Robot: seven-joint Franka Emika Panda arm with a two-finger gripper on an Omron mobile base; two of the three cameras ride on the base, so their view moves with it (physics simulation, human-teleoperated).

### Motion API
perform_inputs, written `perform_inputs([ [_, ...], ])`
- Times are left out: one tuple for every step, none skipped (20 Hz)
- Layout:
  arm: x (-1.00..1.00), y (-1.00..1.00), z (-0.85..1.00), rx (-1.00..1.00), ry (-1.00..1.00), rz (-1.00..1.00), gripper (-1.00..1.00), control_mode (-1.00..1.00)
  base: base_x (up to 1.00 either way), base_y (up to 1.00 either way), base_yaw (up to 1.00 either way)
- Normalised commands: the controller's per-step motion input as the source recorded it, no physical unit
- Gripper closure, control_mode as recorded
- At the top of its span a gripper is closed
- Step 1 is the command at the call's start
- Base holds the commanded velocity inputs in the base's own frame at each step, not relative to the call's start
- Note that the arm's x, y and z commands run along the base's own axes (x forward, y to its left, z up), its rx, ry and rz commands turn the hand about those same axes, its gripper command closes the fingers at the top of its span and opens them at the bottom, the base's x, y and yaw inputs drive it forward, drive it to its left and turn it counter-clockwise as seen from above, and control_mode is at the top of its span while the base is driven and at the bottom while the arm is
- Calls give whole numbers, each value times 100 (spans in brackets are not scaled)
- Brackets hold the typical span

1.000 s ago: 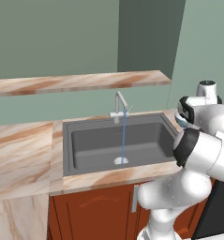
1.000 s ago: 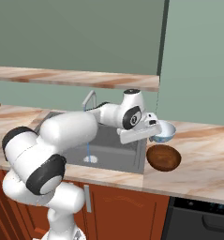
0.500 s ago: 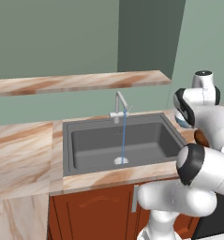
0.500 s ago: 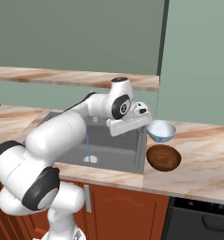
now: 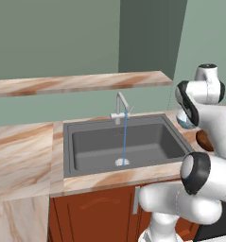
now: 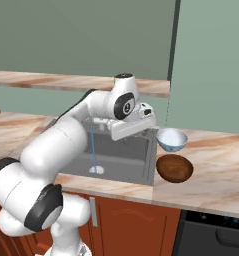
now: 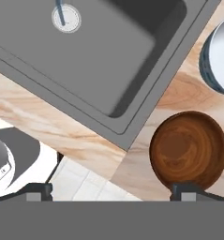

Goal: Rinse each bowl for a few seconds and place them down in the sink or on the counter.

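Where water runs: marble counter.

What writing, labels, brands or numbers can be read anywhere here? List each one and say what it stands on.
None: no readable text, label, brand, number or sign stands on the pale bowl, the brown bowl, the sink, the faucet, the counter, the cabinet fronts or the shelf.
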Motion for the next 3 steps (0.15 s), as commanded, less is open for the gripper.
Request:
perform_inputs([
  [-13, 16, 22, 9, 5, 9, -100, -100, 0, 0, 0],
  [-14, 16, 21, 9, 5, 9, -100, -100, 0, 0, 0],
  [-14, 16, 21, 9, 5, 9, -100, -100, 0, 0, 0],
])
